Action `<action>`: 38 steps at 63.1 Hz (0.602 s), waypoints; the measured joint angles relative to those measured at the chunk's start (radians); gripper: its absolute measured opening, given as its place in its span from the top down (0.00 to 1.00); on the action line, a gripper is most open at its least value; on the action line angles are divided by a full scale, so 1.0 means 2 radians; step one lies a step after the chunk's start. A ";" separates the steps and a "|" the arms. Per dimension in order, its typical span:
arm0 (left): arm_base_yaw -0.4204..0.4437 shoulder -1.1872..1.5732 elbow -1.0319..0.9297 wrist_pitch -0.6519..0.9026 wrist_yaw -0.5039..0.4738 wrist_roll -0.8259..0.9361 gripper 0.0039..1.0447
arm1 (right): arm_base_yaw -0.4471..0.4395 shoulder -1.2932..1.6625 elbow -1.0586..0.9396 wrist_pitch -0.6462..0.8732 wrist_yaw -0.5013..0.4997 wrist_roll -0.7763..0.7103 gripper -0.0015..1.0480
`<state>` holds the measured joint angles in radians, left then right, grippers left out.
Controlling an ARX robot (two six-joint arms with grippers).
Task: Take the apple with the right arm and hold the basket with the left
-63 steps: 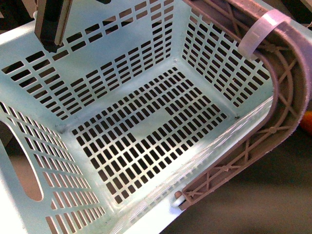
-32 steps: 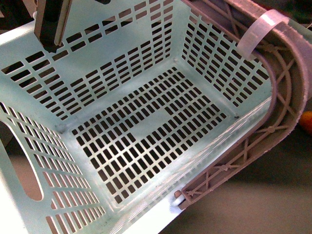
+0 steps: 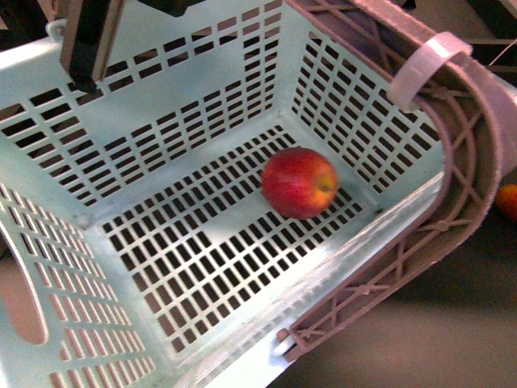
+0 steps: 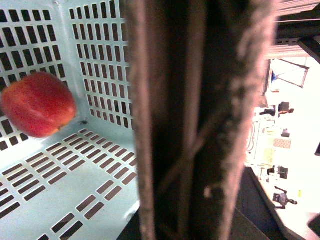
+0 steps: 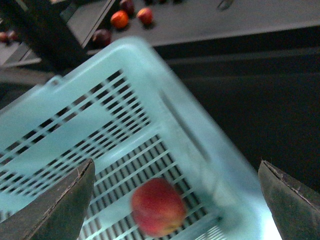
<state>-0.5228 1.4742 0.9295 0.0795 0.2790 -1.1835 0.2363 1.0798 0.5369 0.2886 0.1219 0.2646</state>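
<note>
The pale mint-green basket [image 3: 202, 113] fills the front view, tilted, and its grey-brown handle [image 3: 477, 137] with a white band runs along the right side. The red apple [image 3: 299, 183] with a yellow blush lies on the slotted floor near the far right corner. It also shows in the left wrist view as the apple [image 4: 37, 110]. My left gripper [image 4: 195, 220] is shut on the basket's handle [image 4: 200, 125], which hides its fingers. My right gripper [image 5: 175, 165] hangs open above the basket [image 5: 100, 115], with the blurred apple [image 5: 157, 206] below, between the fingers and untouched.
An orange fruit [image 3: 507, 200] lies on the dark table beside the basket's right side. Farther off in the right wrist view are an orange fruit [image 5: 120, 19], a reddish one [image 5: 145, 15] and a dark purple one [image 5: 101, 36]. A dark arm part [image 3: 89, 40] overhangs the basket's far wall.
The basket floor was bare in both earlier frames; now the apple lies on it. The basket has shifted slightly in the view, its handle edging left and down.
</note>
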 joint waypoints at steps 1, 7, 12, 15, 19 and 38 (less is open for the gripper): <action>0.000 0.000 0.000 0.000 -0.001 0.000 0.94 | -0.005 -0.007 -0.001 -0.004 0.008 -0.001 0.09; 0.001 0.000 0.000 0.000 -0.003 0.001 0.94 | -0.043 -0.053 -0.031 0.028 0.029 -0.035 0.15; 0.000 0.000 0.000 0.000 -0.001 0.001 0.94 | -0.054 -0.077 -0.089 0.135 -0.002 -0.094 0.33; 0.000 0.000 0.000 0.000 0.002 0.000 0.94 | -0.058 -0.086 -0.105 0.144 -0.006 -0.106 0.39; 0.000 0.000 0.000 0.000 0.005 -0.003 0.94 | -0.066 -0.103 -0.129 0.148 -0.010 -0.116 0.51; 0.000 0.000 0.000 0.000 -0.001 -0.002 0.94 | -0.116 -0.178 -0.195 0.139 -0.058 -0.129 0.98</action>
<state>-0.5228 1.4742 0.9295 0.0792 0.2775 -1.1873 0.0044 0.7231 0.1463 0.5674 0.0067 0.0063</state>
